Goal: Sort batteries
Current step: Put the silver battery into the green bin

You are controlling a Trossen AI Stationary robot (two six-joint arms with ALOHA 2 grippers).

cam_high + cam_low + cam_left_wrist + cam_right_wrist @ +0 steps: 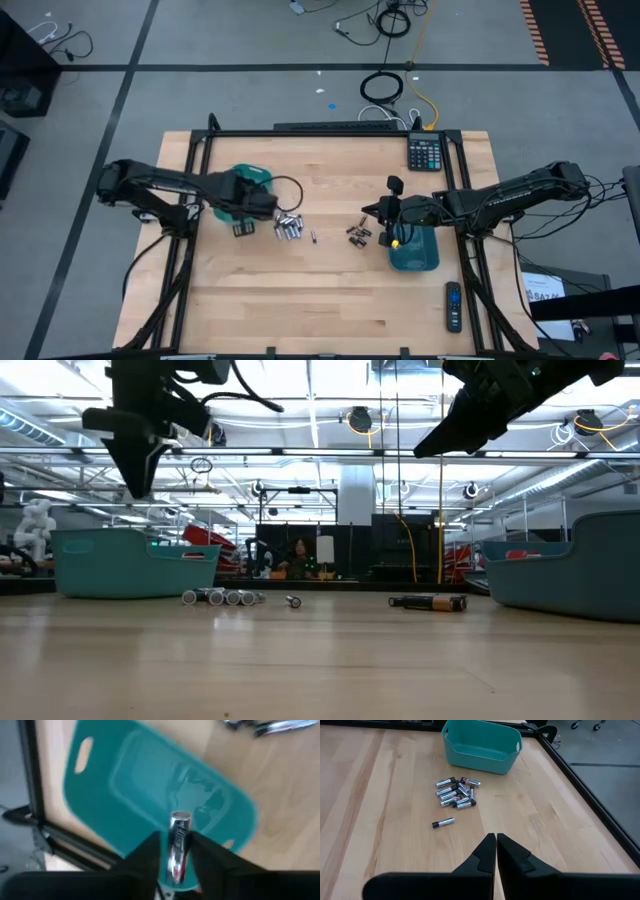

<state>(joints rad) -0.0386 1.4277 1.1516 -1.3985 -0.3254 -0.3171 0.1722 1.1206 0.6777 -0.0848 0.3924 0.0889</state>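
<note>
My left gripper (175, 839) hangs over the left teal tray (150, 785), opening to let go of one silvery battery (179, 827); the high view shows it (250, 200) by that tray (252, 178). A cluster of silvery batteries (288, 228) lies on the wood beside the tray, with a single cell (313, 237) further right. Dark coppery batteries (358, 235) lie near the right teal tray (413, 252). My right gripper (496, 842) is shut on nothing and raised above the table (372, 212), just above the dark cells. My left gripper is letting go of the silvery battery between its two fingers (150, 852), which lie along the cell's length. One end of the cell (180, 817) sticks out past the fingertips. The fingers point down from above, and the battery is lifted clear over the tray's floor.
A black calculator (426, 152) sits at the far right corner and a black remote (453, 305) near the right front edge. Black frame rails (300, 131) border the table. Bare wood fills the near half. A person (298, 555) shows far behind the table.
</note>
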